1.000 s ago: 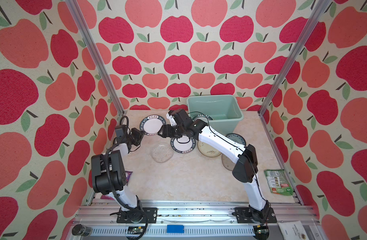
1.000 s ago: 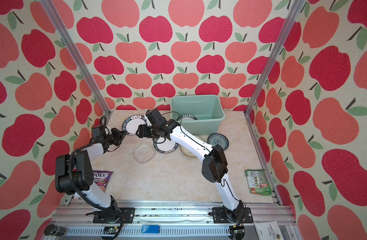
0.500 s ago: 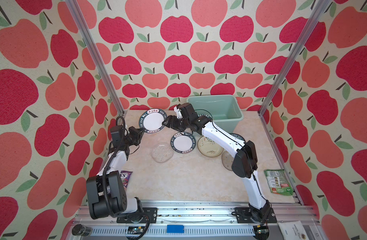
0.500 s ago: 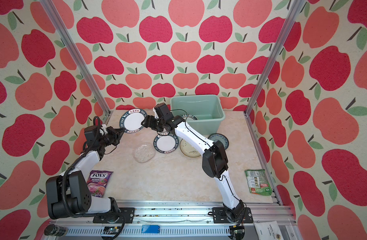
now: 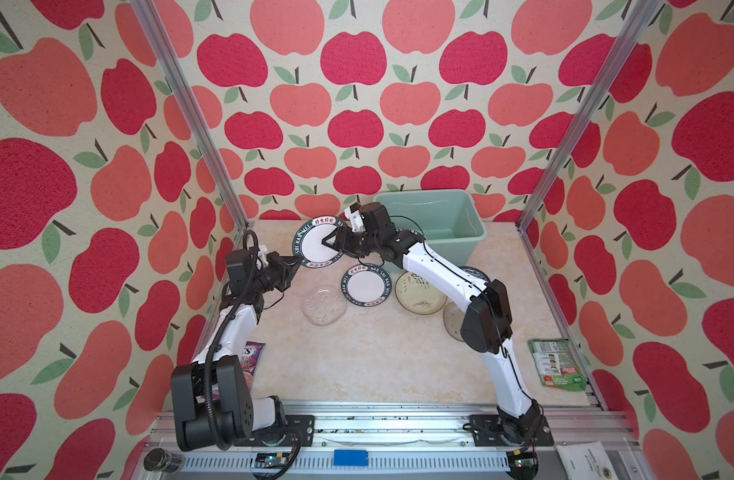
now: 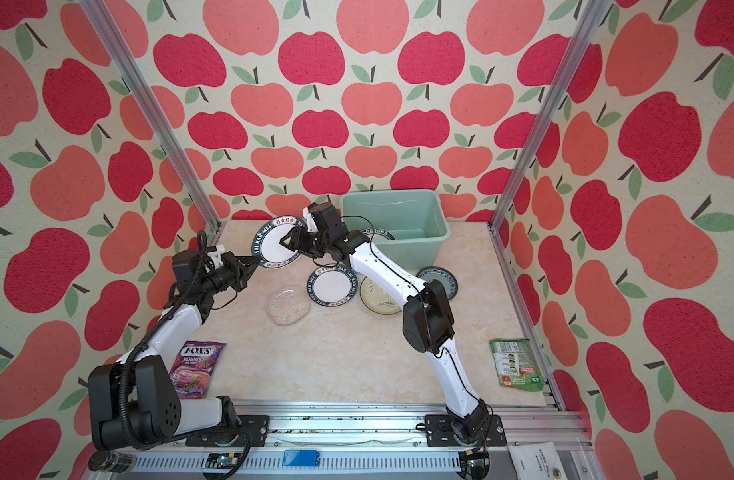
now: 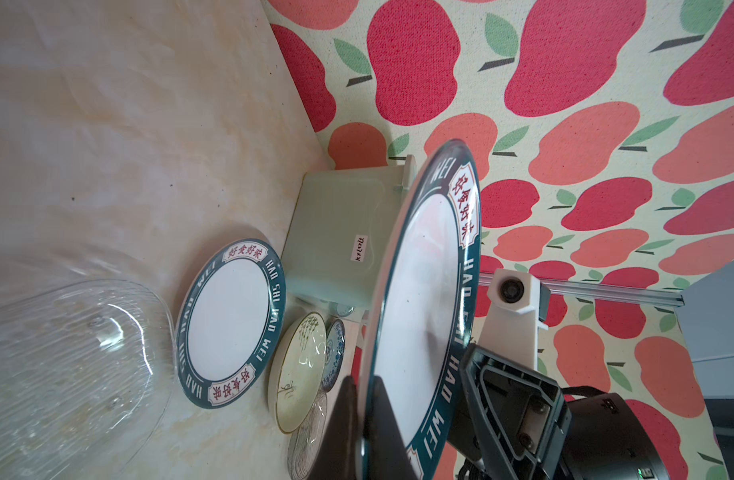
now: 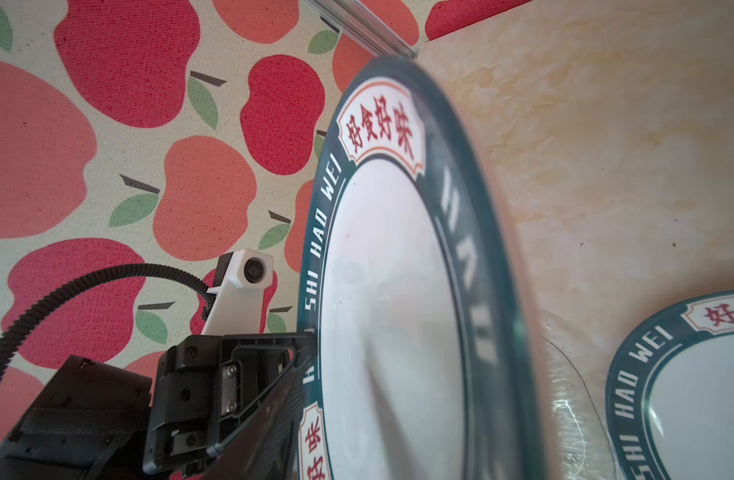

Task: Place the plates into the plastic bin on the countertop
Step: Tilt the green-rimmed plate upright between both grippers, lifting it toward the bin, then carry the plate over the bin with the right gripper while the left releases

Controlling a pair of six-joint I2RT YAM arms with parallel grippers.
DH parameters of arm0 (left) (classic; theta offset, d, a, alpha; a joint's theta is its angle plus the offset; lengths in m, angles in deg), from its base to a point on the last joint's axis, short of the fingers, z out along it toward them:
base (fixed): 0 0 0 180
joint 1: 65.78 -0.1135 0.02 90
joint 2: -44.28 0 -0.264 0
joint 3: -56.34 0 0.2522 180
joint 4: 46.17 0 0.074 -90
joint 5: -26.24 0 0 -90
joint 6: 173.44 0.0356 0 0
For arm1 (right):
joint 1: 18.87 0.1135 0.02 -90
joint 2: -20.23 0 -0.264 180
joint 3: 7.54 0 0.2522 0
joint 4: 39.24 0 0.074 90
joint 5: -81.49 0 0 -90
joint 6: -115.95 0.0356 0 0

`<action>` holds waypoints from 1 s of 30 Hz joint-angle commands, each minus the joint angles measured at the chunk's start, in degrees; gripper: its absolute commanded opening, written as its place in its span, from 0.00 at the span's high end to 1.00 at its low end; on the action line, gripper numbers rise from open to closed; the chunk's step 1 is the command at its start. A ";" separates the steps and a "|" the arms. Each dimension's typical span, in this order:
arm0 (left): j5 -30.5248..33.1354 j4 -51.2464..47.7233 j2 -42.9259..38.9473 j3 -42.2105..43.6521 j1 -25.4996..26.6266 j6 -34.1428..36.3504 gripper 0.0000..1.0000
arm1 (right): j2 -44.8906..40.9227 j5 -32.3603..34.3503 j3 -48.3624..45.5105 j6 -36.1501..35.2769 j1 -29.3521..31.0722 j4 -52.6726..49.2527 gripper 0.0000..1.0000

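Observation:
A white plate with a dark lettered rim (image 5: 313, 249) (image 6: 272, 249) (image 7: 419, 291) (image 8: 390, 291) stands on edge above the countertop (image 5: 378, 353), left of the mint plastic bin (image 5: 477, 237). My left gripper (image 5: 295, 266) (image 7: 363, 415) is shut on its lower left rim. My right gripper (image 5: 330, 241) (image 6: 288, 241) straddles its right side; whether the jaws press it I cannot tell. Lying flat are a second lettered plate (image 5: 366, 286), a clear glass plate (image 5: 324, 304), a cream floral plate (image 5: 419, 293), another glass plate (image 5: 451, 326) and a blue patterned plate (image 6: 438, 278).
A purple snack packet (image 6: 195, 365) lies by the left arm's base and a green one (image 6: 517, 363) at the right rail. Apple-patterned walls close three sides. A dark plate rim (image 6: 380, 232) shows at the bin's front left, behind my right arm.
My left gripper has lifted the lettered plate off the countertop and tipped it upright. My right gripper moved toward the back wall, onto the plate's right side and its jaws have narrowed.

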 commanded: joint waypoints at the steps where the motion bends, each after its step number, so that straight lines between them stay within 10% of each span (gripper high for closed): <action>1: -3.48 -2.00 -3.18 -3.98 0.89 0.84 1.00 | -2.24 -1.17 -4.29 0.90 -0.24 6.29 0.52; 22: 1.34 -23.04 -10.88 -8.82 8.75 8.92 1.00 | -16.32 3.83 -21.35 1.22 0.02 17.93 0.93; 30: 6.78 -33.73 -12.77 -15.11 10.37 15.57 0.78 | -19.22 4.06 -20.75 -0.73 0.11 12.34 1.00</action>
